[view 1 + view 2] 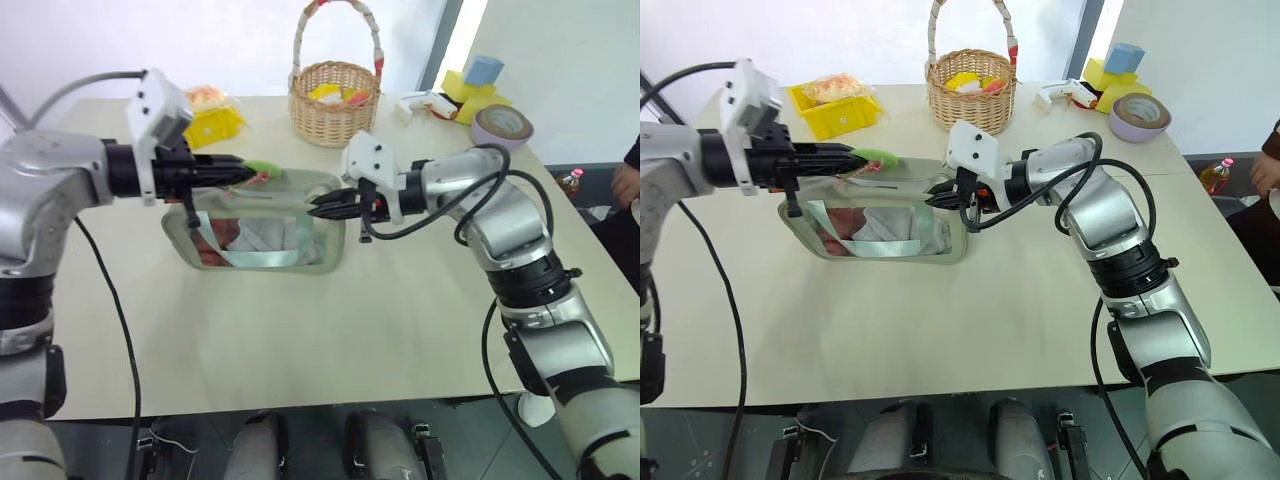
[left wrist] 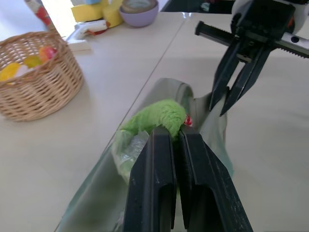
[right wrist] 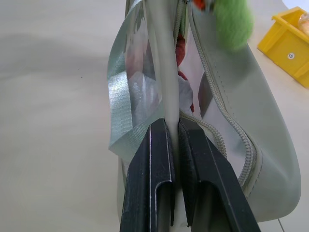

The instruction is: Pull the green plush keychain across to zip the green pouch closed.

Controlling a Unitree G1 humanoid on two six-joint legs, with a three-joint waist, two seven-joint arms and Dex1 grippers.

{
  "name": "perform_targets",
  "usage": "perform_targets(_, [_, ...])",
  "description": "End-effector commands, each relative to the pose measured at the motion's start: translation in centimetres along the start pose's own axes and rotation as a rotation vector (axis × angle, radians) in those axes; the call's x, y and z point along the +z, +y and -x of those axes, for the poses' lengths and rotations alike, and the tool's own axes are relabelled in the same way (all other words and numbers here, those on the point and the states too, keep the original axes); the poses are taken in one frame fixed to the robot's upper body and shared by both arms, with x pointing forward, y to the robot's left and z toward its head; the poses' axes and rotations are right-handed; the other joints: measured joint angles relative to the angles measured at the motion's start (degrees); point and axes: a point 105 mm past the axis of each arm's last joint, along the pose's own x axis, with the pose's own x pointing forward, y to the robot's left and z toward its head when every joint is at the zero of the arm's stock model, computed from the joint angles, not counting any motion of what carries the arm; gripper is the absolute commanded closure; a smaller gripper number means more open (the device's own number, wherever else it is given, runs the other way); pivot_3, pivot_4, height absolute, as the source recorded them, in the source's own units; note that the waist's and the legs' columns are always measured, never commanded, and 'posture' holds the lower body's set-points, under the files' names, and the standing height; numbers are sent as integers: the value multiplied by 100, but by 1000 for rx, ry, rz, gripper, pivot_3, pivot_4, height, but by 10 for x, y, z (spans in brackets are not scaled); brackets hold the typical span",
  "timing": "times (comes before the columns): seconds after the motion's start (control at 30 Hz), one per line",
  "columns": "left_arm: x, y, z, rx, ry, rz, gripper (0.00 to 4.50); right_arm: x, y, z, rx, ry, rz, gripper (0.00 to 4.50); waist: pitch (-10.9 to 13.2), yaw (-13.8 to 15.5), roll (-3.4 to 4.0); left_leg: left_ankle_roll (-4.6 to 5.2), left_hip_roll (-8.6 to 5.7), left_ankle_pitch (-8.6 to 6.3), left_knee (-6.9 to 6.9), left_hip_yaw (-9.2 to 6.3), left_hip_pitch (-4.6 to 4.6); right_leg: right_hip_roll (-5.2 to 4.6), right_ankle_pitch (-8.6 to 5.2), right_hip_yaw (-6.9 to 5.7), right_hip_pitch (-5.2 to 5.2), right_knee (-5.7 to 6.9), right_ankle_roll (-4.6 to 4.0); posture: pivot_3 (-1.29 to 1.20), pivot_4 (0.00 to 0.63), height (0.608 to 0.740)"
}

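Observation:
The green pouch rests on the beige table, its clear window facing me and its light green strap hanging across the front. My left gripper comes in from the left and is shut on the green plush keychain at the pouch's top edge. In the left wrist view the lime plush keychain bulges out just past the closed fingertips. From the right, my right gripper is shut on the pouch's upper right rim. The right wrist view shows that gripper pinching the pouch fabric, with the zipper teeth running beside it.
A wicker basket with small items stands at the back centre. A yellow tray is at the back left. At the back right are a tape roll, foam blocks and a white tool. A person's hand shows at the right edge.

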Motion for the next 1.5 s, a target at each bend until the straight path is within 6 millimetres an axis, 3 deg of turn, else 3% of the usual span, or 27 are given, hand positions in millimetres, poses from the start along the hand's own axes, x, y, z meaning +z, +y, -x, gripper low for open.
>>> perform_targets(0.03, [19,-3,-7,-8,-43,-98,4484,18,-2,-1,-5,-39,55,4500,0,12,0,0,0,0,1,0,-2,0,0,0,0,-1,0,0,150,739])
perform_targets(0.63, [44,3,-24,6,-173,-78,4484,20,-2,-3,-7,-45,59,4500,0,15,0,1,-1,0,4,-3,-3,-2,0,-1,1,-1,0,0,150,739])
perform_targets(0.77, [36,4,-19,20,-125,-98,4484,18,-1,-2,1,-38,64,4500,0,15,0,0,-1,0,5,-2,-3,-2,0,-1,1,-1,0,0,150,739])
perform_targets(1.03, [6,27,24,144,39,-133,4484,11,-4,16,18,5,89,4500,1,24,1,1,-1,0,3,-2,-2,-1,0,-1,0,-1,0,0,150,739])
perform_targets(1.27, [-7,14,14,103,58,-145,4484,10,-7,19,27,9,91,4500,1,41,0,5,-4,-3,7,-4,-6,-6,0,-2,7,-6,0,0,150,739])
perform_targets(1.37, [-7,13,19,105,62,-144,4484,11,-7,18,26,5,91,4500,1,21,0,5,-2,-3,7,-4,-5,-2,0,-2,5,-5,0,0,150,739])
perform_targets(1.47, [-7,12,26,89,75,-146,3533,10,-9,18,19,6,88,4500,1,19,0,5,-2,-3,7,-3,-5,-2,0,-2,5,-4,0,0,150,739])
perform_targets(1.5, [-7,11,27,86,83,-147,3026,10,-9,18,17,7,88,4500,1,18,0,5,-1,-3,7,-3,-5,-2,0,-2,5,-4,0,0,150,739])
